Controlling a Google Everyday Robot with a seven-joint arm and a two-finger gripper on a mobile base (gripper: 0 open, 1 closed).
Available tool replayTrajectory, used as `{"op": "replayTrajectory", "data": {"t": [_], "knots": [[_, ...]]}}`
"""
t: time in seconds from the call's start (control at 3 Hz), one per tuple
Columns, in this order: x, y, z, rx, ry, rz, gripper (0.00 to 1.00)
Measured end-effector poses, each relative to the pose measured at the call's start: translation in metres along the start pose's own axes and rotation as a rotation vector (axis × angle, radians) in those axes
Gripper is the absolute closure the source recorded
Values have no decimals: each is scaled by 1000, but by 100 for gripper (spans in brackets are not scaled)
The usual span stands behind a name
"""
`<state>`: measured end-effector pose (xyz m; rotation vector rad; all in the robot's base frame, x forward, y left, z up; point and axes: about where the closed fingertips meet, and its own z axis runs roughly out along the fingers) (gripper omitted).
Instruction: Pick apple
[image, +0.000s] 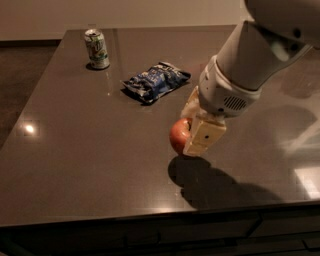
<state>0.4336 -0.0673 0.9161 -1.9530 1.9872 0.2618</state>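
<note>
The red apple (177, 136) with an orange blush sits between my gripper's cream fingers (204, 139) near the table's front middle. My gripper (192, 131) is shut on the apple and holds it a little above the dark table (90, 150). The apple's shadow lies apart from it on the tabletop, just below. The near finger covers the apple's right side, and the stem is hidden.
A blue snack bag (156, 80) lies behind the apple, mid-table. A green-and-white soda can (97, 48) stands at the far left corner. The table's front edge runs close below the gripper. My white arm (255, 55) fills the upper right.
</note>
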Motion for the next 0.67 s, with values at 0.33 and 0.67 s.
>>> {"op": "replayTrajectory", "data": {"t": [0.33,0.67], "knots": [[-16,-12,-52,-12,-33,-45,100],[-16,-12,-52,-12,-33,-45,100]]}}
